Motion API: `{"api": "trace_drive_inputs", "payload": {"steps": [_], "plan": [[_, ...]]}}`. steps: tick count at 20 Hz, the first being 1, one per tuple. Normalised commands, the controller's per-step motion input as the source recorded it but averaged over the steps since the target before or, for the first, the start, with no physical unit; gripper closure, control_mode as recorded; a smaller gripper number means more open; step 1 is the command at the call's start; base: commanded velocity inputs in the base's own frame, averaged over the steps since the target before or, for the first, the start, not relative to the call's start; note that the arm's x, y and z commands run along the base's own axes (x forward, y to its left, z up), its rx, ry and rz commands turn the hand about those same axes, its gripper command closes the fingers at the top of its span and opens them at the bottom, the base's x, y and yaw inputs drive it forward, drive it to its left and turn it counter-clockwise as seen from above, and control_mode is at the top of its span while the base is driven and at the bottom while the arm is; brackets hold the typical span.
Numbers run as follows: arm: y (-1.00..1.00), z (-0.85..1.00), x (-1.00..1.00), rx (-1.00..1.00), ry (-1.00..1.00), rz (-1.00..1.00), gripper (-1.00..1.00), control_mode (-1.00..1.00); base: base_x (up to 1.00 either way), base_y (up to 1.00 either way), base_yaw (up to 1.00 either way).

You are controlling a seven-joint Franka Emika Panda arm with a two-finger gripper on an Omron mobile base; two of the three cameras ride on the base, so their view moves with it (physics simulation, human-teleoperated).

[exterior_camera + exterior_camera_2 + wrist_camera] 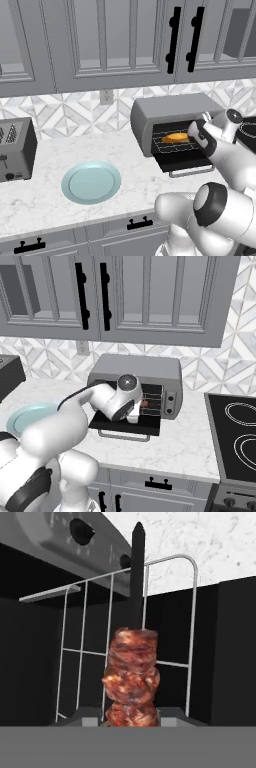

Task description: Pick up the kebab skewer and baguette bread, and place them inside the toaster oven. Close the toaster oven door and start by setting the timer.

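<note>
The grey toaster oven (172, 111) stands on the counter with its door (186, 161) folded down flat. The golden baguette bread (176, 137) lies on the wire rack (125, 637) at the left of the cavity. My gripper (197, 136) is at the cavity's mouth, shut on the kebab skewer (132, 677). In the hand view the reddish-brown chunks rise from between my fingertips and the dark stick's tip points into the oven over the rack. From the right base view my wrist hides most of the cavity, and a bit of the kebab skewer (145, 403) shows beside it.
A pale blue plate (91, 181) lies on the marble counter left of the oven. A grey slot toaster (15, 149) stands at the far left. The black stove (235, 436) is on the right. The oven's knobs (171, 401) are on its right side panel.
</note>
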Motion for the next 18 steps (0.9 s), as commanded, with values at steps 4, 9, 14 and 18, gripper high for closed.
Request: {"api": "trace_drive_inputs", "payload": {"steps": [4, 9, 14, 18], "plan": [[0.26, 0.00, 0.28, 0.00, 0.05, 0.00, 1.00, -1.00, 0.00, 0.00, 0.00], [0.01, 0.00, 0.31, 0.00, 0.03, 0.00, 1.00, -1.00, 0.00, 0.00, 0.00], [0.00, -0.16, 0.21, 0.00, 0.05, 0.00, 1.00, -1.00, 0.00, 0.00, 0.00], [0.00, -0.30, 0.08, 0.00, 0.06, 0.00, 1.00, -1.00, 0.00, 0.00, 0.00]]}}
